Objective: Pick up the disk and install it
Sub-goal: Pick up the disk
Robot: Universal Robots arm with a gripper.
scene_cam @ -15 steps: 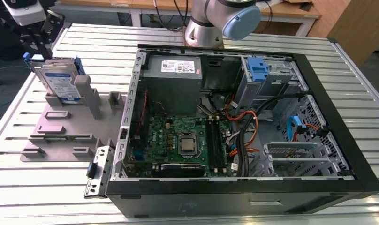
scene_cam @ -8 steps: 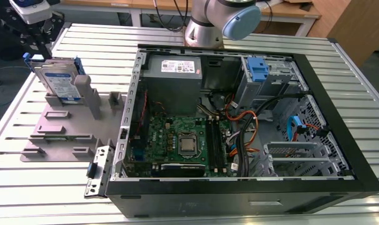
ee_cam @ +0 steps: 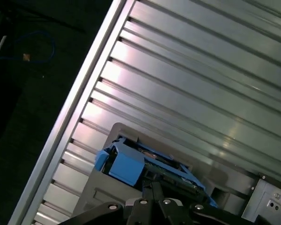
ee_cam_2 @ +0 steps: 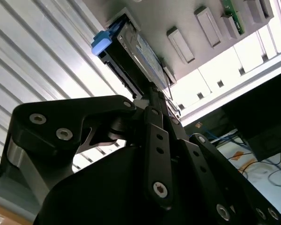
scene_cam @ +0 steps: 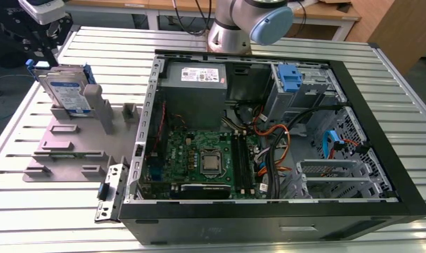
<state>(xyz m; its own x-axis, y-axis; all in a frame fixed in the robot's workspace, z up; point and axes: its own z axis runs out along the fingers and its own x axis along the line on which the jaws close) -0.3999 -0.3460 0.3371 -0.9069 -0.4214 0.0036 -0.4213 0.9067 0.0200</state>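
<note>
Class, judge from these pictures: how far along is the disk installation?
Done: nothing yet; the disk stands upright in its grey holder on the table, outside the case. In hand: the gripper is at the disk's top edge; whether it grips cannot be told. Left: the lift and the install.

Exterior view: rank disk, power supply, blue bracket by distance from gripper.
1. disk, in the grey stand, just below the gripper.
2. power supply, inside the case.
3. blue bracket, farther toward the exterior view's right.
</note>
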